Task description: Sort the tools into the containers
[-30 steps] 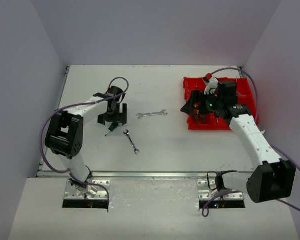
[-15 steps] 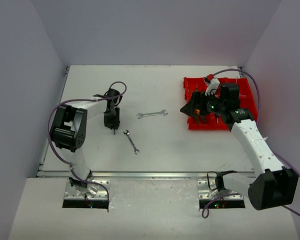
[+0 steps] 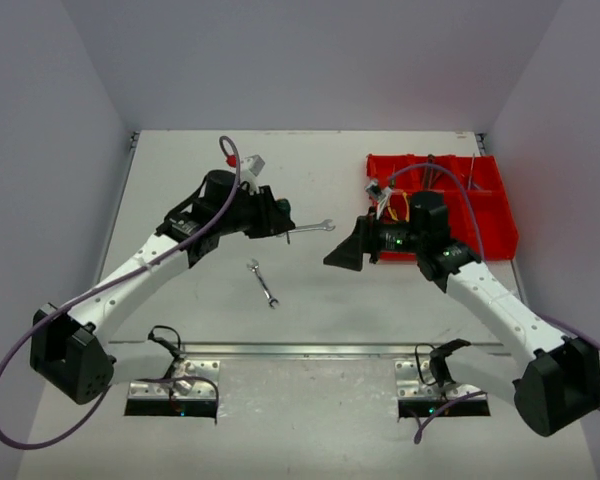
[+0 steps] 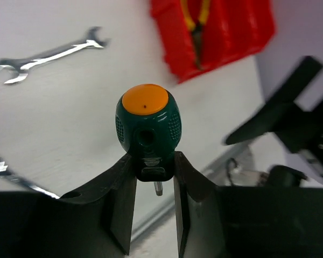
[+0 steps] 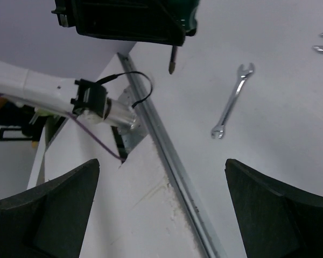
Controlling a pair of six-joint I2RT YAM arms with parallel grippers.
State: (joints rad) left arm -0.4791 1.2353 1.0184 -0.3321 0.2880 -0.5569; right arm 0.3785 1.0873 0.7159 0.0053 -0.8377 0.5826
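My left gripper (image 3: 275, 215) is shut on a green screwdriver (image 4: 148, 123) with an orange cap and holds it above the middle of the table. Its metal tip (image 5: 172, 60) points down. Two silver wrenches lie on the table: one (image 3: 310, 227) just right of the left gripper and one (image 3: 263, 282) nearer the front. The red compartment tray (image 3: 485, 215) sits at the right, with yellow-handled pliers (image 4: 196, 21) in it. Left of the tray my right gripper (image 3: 342, 257) stands open and empty, facing the left gripper.
A metal rail (image 3: 300, 350) runs along the table's near edge, between the tabletop and both arm bases. Grey walls close in the left, right and back sides. Purple cables loop off both arms.
The left gripper has shut on the green screwdriver, lifted it and swung right toward the middle. The right gripper has moved from over the tray to its left, still open.
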